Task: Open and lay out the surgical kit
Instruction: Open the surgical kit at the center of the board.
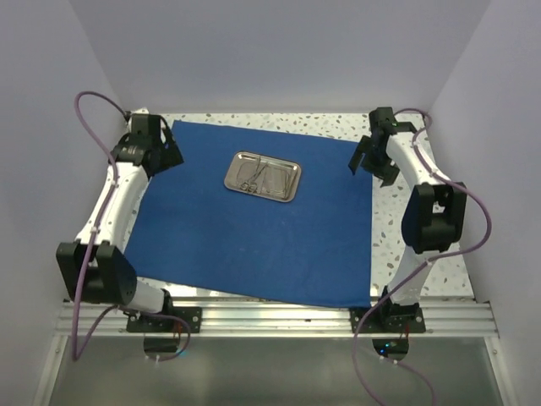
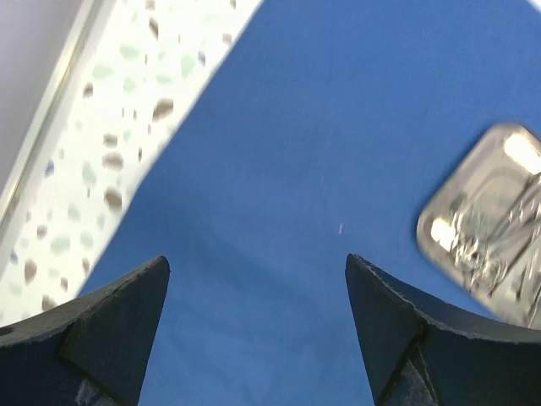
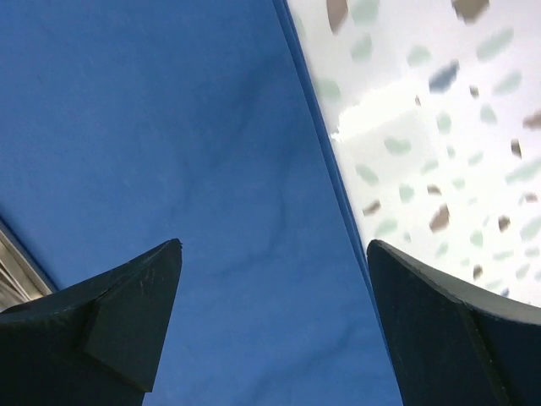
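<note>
The royal-blue cloth wrap (image 1: pixel 254 237) lies spread flat as a large sheet on the table. A shiny steel tray (image 1: pixel 263 176) with thin metal instruments (image 1: pixel 252 179) in it stands on the cloth's far middle. My left gripper (image 1: pixel 169 152) is open and empty above the cloth's far left corner; its wrist view shows blue cloth (image 2: pixel 338 127) between the fingers and the tray (image 2: pixel 490 237) at right. My right gripper (image 1: pixel 365 161) is open and empty above the cloth's far right edge (image 3: pixel 325 152).
The speckled white tabletop (image 1: pixel 406 254) shows along the right side and the far edge. Grey walls close in on the left, right and back. An aluminium rail (image 1: pixel 270 317) with both arm bases runs along the near edge.
</note>
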Tool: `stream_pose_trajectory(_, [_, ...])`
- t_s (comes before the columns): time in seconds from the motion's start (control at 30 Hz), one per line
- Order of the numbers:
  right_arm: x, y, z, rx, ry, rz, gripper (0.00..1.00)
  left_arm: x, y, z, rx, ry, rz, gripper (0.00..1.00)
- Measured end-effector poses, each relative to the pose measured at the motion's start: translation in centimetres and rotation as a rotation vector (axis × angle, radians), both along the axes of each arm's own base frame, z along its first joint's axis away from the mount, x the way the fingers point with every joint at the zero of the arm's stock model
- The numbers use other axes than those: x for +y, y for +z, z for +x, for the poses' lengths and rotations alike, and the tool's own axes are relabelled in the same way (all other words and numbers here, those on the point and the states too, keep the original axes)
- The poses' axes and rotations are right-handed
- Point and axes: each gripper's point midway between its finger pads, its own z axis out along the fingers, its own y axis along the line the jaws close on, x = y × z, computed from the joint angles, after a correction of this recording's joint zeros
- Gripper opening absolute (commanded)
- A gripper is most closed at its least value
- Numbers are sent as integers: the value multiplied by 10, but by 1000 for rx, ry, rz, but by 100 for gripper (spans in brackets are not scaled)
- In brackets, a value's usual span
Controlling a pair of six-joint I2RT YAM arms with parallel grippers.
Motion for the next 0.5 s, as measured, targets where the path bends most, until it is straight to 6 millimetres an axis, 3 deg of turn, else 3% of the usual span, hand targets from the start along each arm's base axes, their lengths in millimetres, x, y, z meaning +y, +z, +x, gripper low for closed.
stream_pose_trajectory(0.1, [-5,-11,29,-14,10,-10,93,18,3,43,-24,22,-5,88])
stream_pose_trajectory(0.27, [-10,-50,49,55,17,-21,89,50,-9,107,-32,36,-28,87])
stream_pose_trajectory(0.4, [-19,-83,49,130,5,-24,81,65,-44,139,17,26,-50,87])
stream_pose_trajectory(0.47, [-22,-89,48,146,0,-16,77,68,-68,143,61,19,-72,87])
stream_pose_trajectory(0.5, [-23,-88,49,143,-4,-21,70,69,-78,144,78,17,-81,87])
